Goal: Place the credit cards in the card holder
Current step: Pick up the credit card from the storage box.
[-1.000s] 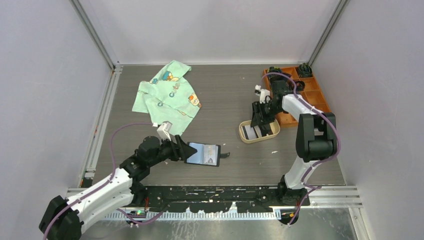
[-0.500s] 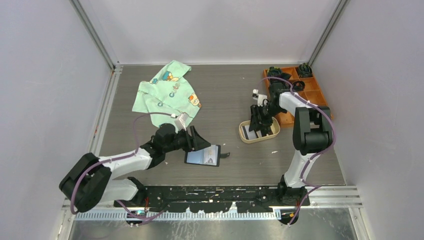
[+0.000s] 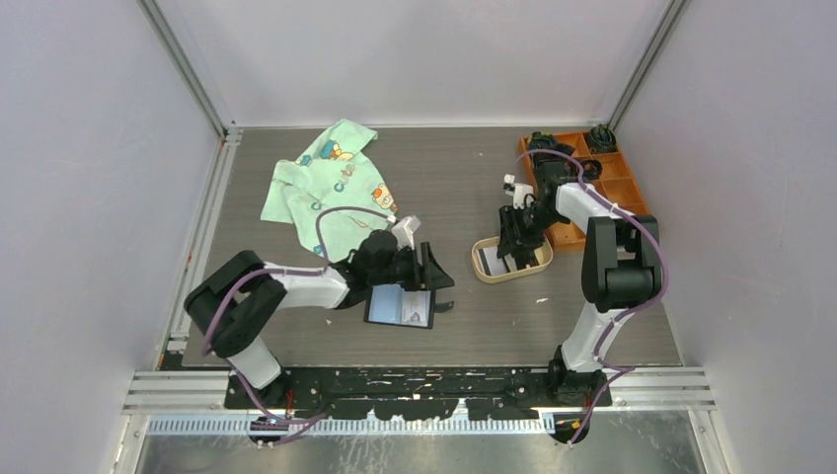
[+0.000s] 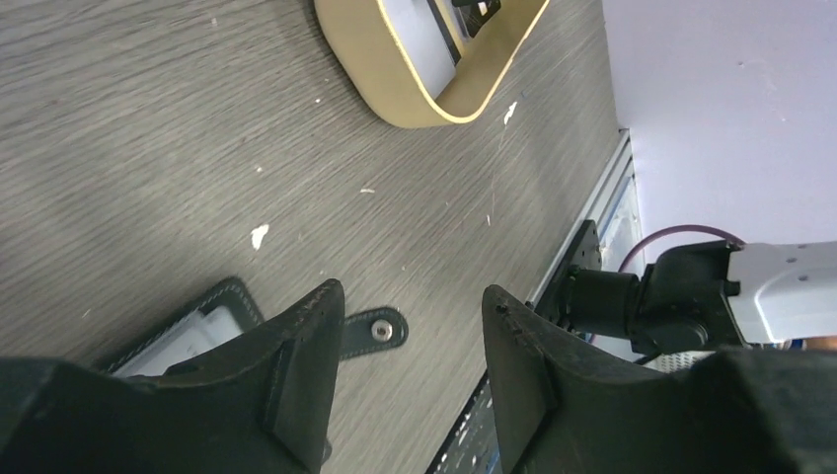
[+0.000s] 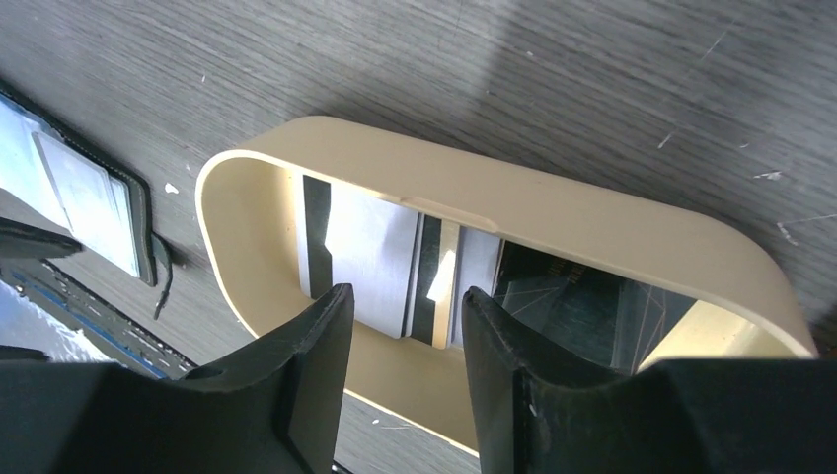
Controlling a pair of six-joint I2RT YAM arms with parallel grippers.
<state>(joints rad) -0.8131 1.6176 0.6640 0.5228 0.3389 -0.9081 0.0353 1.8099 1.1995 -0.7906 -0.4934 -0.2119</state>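
Observation:
The black card holder lies open on the table, showing a pale card window, with its snap tab sticking out to the right. My left gripper hovers open and empty over the holder's upper right edge; in the left wrist view one corner of the holder shows beside the gripper. The credit cards lie in the beige oval tray: a light grey card with a dark stripe and a dark card. My right gripper hangs open just above them, holding nothing.
A green printed cloth lies at the back left. An orange compartment tray with dark items stands behind the right arm. Grey walls close in both sides. The beige tray sits right of the holder.
My left arm has swung right, from the holder's left side to over its upper right edge, and its jaws have narrowed a little. The right gripper has barely shifted above the tray.

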